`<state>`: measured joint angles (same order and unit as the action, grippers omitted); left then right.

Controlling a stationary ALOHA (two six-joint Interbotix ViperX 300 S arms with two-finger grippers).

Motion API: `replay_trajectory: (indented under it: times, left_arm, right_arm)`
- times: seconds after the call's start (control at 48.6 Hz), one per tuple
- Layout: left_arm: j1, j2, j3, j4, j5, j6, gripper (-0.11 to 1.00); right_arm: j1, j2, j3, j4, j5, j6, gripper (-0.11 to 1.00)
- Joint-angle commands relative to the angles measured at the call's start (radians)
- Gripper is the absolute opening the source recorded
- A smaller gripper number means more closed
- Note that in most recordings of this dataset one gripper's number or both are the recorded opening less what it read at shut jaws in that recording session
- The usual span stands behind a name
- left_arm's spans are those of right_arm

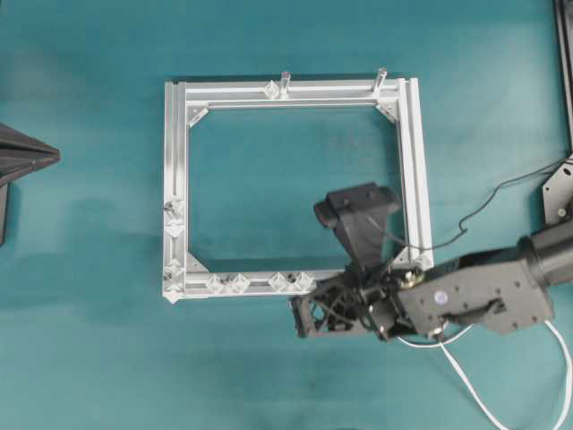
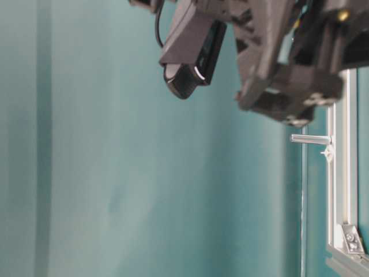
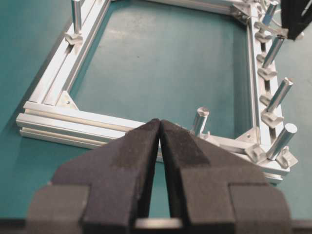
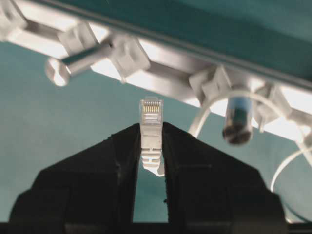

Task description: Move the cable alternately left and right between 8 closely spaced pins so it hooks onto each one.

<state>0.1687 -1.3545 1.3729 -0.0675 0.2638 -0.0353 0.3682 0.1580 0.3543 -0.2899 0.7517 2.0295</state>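
Cable (image 4: 204, 114) plug (image 4: 151, 117) pinched between narrowly parted right gripper (image 4: 151, 134) jaws; left gripper (image 3: 160, 127) jaws closed, empty.

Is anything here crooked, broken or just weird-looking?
Nothing looks broken. The right gripper pinches the cable's plug by the frame, and the cable already curves around one pin. The left gripper sits shut, holding nothing. The table-level view looks turned sideways.
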Motion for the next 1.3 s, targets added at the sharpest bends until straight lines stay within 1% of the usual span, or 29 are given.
replay_trajectory:
  times: [0.0,0.309,0.391,0.576,0.802,1.008,1.276]
  left_arm:
    - [0.0,0.008,-0.009,0.002,-0.009,-0.005,0.12]
    - [0.0,0.008,-0.011,0.003,-0.009,-0.005,0.12]
    - [0.0,0.008,-0.009,0.003,-0.009,-0.005,0.12]
    - [0.0,0.008,-0.009,0.002,-0.011,-0.005,0.12]
    - [0.0,0.008,-0.011,0.003,-0.009,-0.005,0.12]
    - [0.0,0.008,-0.009,0.002,-0.009,-0.005,0.12]
    - [0.0,0.008,-0.009,0.002,-0.011,-0.005,0.12]
  right_arm:
    - [0.035,-0.003,-0.031,-0.003,0.0,0.011,0.15]
    - [0.115,0.037,-0.066,-0.008,0.014,0.083,0.15]
    - [0.129,0.041,-0.089,-0.009,0.037,0.104,0.15]
    - [0.146,0.064,-0.161,-0.009,0.127,0.135,0.15]
    - [0.143,0.124,-0.264,-0.012,0.184,0.149,0.15]
    - [0.13,0.192,-0.368,-0.012,0.186,0.153,0.15]
    - [0.098,0.258,-0.479,-0.041,0.195,0.146,0.16]
